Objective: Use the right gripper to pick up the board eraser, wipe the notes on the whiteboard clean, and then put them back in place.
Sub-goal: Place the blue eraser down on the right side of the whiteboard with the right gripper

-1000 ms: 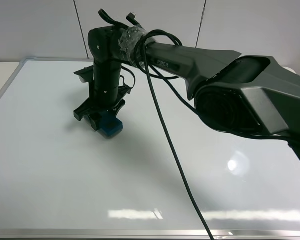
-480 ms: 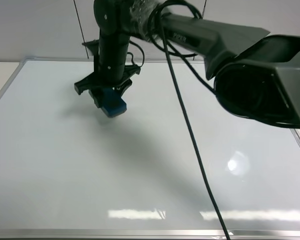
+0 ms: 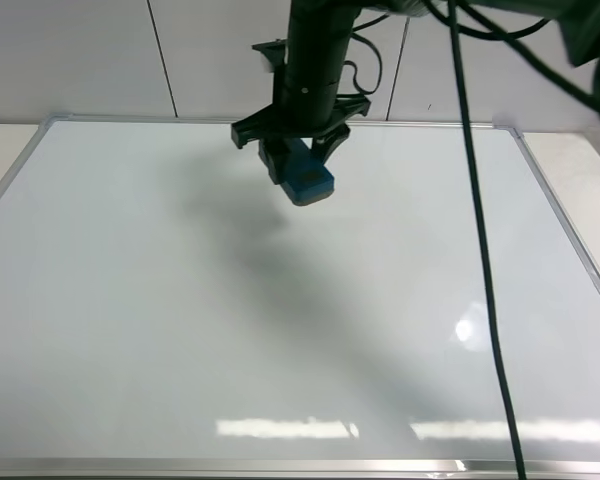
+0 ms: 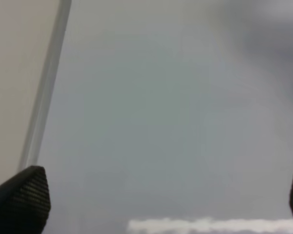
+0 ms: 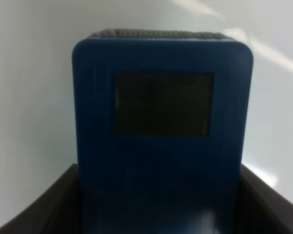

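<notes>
Two tools: right tool [image 3: 298, 162] tight on ribbed blue board eraser [image 3: 308, 184] over glossy whiteboard [image 3: 130, 300]; left tool [image 4: 158, 197] spread.

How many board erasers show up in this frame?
1. The board eraser is clamped in the right gripper, near the far edge of the whiteboard and apparently lifted off it. No other eraser shows on the visible board.

Right pincer [image 3: 298, 168] clamped, pointing down; left pincer [image 4: 158, 201] spread wide.
</notes>
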`<state>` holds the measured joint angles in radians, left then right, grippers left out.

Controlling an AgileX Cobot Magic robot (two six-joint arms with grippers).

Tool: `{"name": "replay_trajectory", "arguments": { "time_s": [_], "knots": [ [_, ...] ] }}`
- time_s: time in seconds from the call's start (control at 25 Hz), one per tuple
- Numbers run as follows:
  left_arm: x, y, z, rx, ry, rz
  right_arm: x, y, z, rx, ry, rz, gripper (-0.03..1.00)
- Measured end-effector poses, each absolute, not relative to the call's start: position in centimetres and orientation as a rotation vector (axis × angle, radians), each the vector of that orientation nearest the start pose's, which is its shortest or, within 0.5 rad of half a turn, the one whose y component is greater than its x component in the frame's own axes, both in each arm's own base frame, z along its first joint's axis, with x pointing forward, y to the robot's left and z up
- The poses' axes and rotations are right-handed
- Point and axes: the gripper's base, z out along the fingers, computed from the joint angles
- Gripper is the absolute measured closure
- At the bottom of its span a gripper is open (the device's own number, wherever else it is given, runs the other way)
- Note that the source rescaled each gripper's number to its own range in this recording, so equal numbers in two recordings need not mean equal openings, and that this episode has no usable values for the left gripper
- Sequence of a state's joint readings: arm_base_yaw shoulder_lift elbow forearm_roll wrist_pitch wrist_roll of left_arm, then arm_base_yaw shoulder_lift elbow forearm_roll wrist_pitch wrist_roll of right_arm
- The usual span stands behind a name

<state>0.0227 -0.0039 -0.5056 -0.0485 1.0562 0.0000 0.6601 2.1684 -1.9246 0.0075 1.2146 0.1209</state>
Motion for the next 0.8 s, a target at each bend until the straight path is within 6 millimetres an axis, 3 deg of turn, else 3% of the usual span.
{"name": "replay_trajectory", "arguments": {
  "time_s": [0.24, 0.48, 0.8],
  "knots": [
    [-0.6, -0.4, 27.9, -0.021, 2.029, -0.044, 34.7, 22.9, 22.9, -0.6, 2.874, 0.139, 0.96],
    [-0.6, -0.4, 27.9, -0.021, 2.029, -0.044, 32.5, 18.1, 20.5, -0.408, 2.934, 0.129, 0.96],
    [-0.6, -0.4, 27.9, -0.021, 2.029, -0.044, 30.0, 14.2, 16.9, -0.223, 2.951, 0.125, 0.96]
  ]
}}
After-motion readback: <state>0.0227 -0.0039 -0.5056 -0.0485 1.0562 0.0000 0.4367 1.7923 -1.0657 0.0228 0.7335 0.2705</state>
